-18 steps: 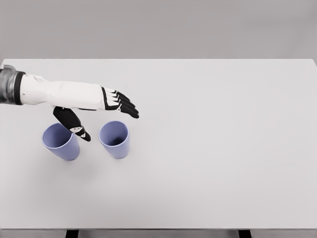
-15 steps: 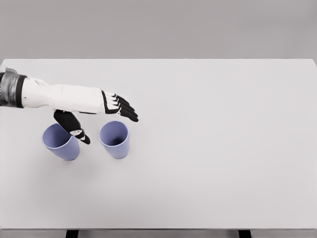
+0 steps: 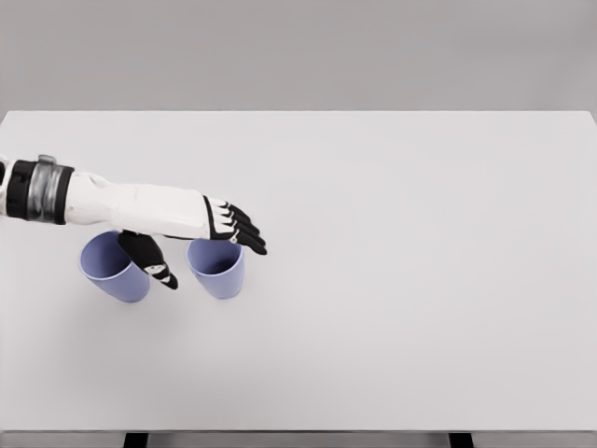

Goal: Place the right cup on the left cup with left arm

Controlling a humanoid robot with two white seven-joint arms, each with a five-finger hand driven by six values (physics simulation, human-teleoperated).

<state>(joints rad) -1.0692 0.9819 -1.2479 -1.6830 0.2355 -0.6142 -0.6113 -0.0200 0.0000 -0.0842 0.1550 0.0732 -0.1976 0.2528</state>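
Two lilac cups stand upright side by side at the table's left. The left cup [image 3: 114,272] is partly covered by my forearm. The right cup [image 3: 218,271] has its far rim hidden under my left hand [image 3: 207,254]. That hand is open: the four black fingers [image 3: 244,233] stretch over the right cup's far rim, while the thumb [image 3: 152,262] hangs down in the gap between the two cups. Nothing is grasped. The right arm is not visible.
The white table [image 3: 401,280] stretches wide to the right and front of the cups. Its front edge runs along the bottom of the picture, with two dark legs showing below it.
My left hand has come down and toward the front, from above and behind the cups to the right cup's rim. The thumb has dropped between the cups. Both cups stay put.
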